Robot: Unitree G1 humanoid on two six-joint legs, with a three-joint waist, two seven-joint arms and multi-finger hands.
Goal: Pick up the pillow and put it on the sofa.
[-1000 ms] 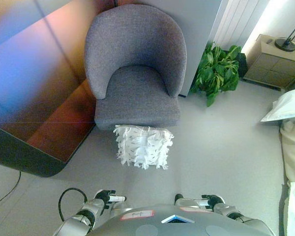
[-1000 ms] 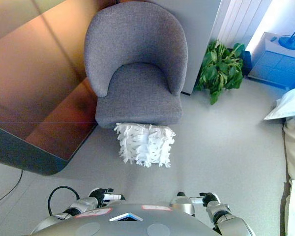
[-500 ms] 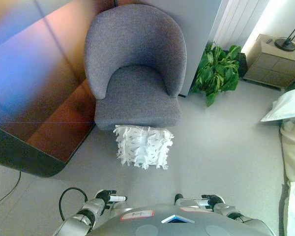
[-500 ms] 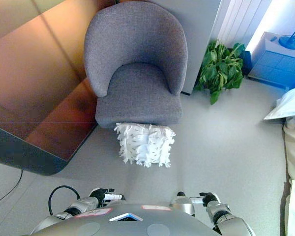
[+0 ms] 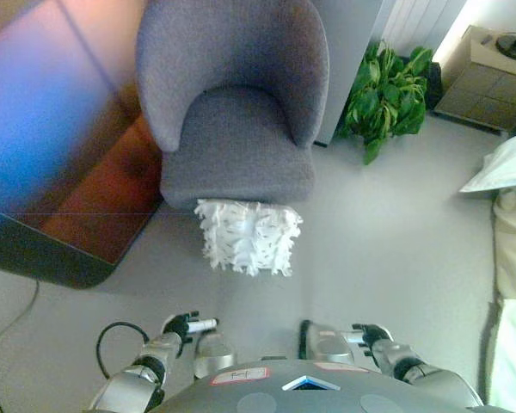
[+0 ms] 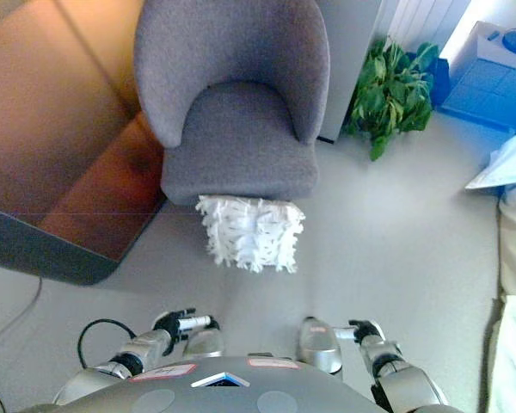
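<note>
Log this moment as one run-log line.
pillow: floor, against sofa front | left robot hand: low, empty | right robot hand: low, empty

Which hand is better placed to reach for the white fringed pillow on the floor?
Left, marginally. The left hand sits nearly under the white fringed pillow; the right hand is further to the side. Both are low and apart from it.

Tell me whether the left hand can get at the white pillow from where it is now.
Probably yes, but not without a forward reach. The left hand sits low near the body, holding nothing, and the pillow leans against the front of the grey sofa on bare floor. Nothing lies between them.
</note>
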